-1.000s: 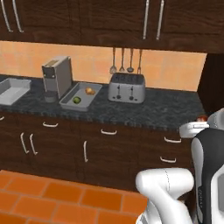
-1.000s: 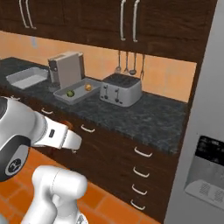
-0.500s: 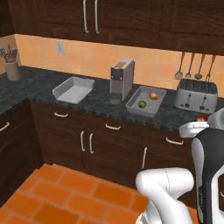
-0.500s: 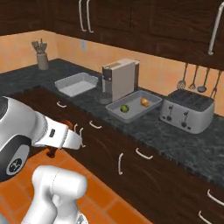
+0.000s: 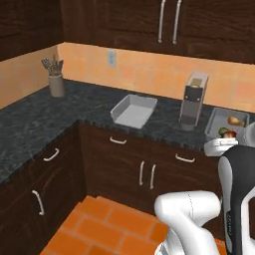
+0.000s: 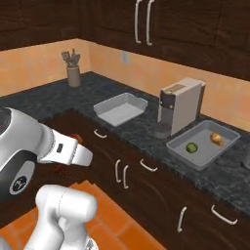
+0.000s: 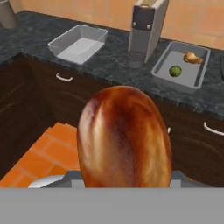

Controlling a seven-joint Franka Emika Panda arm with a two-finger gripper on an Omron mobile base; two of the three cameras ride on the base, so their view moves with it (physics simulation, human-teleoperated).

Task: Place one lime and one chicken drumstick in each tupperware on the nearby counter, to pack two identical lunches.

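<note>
Progress of the two-lunch packing task, judged from the three views. On the counter (image 6: 146, 132) two grey tupperware containers are seen, separated by a coffee machine (image 6: 178, 106). The right-hand tupperware (image 6: 177, 146) already holds one lime (image 6: 191, 147) and one chicken drumstick (image 6: 217, 139), lying a little apart on its floor — this lunch is judged complete. The left-hand tupperware (image 6: 141, 103) is shown bare inside, so the second lunch is not yet begun.

A second chicken drumstick (image 7: 124, 138) is carried in the gripper (image 7: 124, 181), whose jaws are closed on it; its plump, glossy reddish-brown end is presented very close to the hand camera, in front of the cabinet doors (image 7: 39, 96) and well short of the counter. In the right base view a small reddish patch shows at the end of the arm, low and near, above the orange floor tiles (image 6: 112, 229).

What is judged to remain: the held drumstick is to be set in the left-hand tupperware, and a second lime — no other lime can be made out on the visible worktop — is to be added beside it. A utensil holder (image 6: 73, 73) stands at the far left corner, clear of the work.
</note>
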